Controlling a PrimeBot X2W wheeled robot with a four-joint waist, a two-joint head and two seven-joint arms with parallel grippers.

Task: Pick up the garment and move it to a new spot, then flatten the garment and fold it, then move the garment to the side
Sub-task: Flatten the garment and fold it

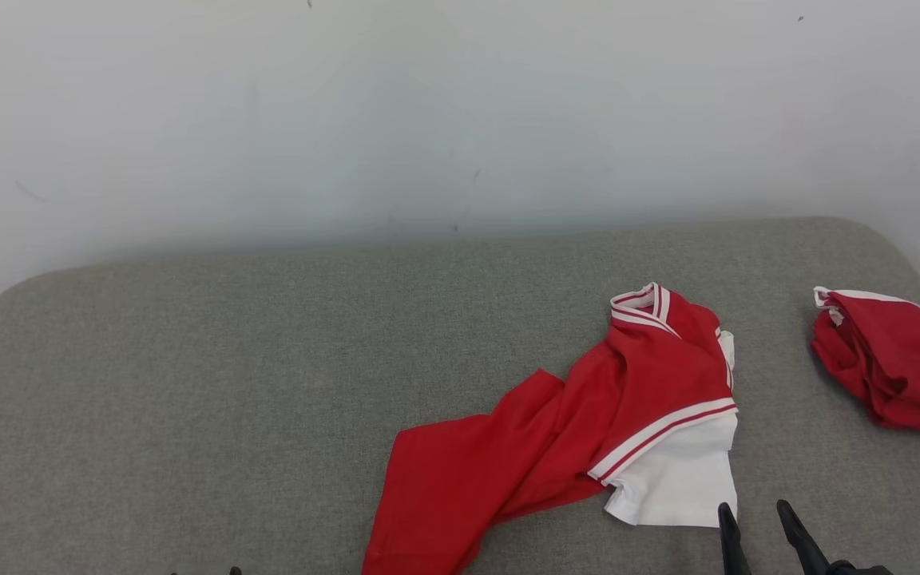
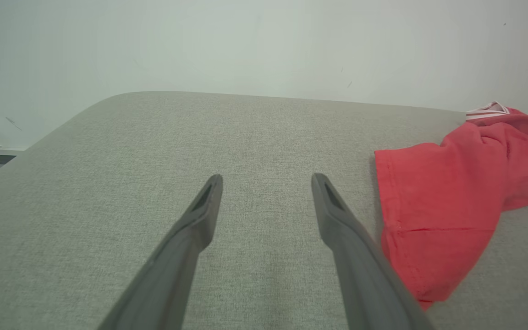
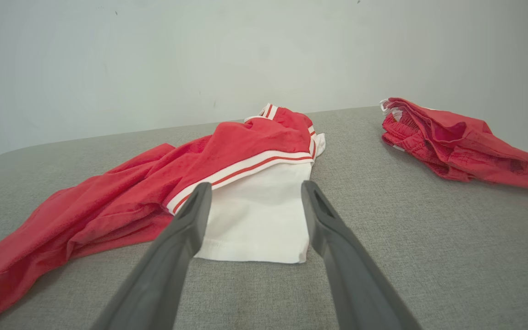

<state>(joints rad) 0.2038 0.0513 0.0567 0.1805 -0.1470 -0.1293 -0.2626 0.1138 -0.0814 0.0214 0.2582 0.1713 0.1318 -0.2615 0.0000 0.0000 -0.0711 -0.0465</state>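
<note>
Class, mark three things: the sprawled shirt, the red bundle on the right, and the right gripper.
shirt (image 1: 652, 375), head view, red chest panel.
red bundle (image 1: 895, 355), head view, top red layer.
right gripper (image 1: 751, 505), head view, midway between its fingertips.

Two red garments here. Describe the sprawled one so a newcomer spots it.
On the grey padded surface before the white wall, look right of centre, just ahead of the right gripper. The garment sprawls there, red with a striped collar. Unlike the bunched red pile at the far right edge, it shows a big white panel.
</note>
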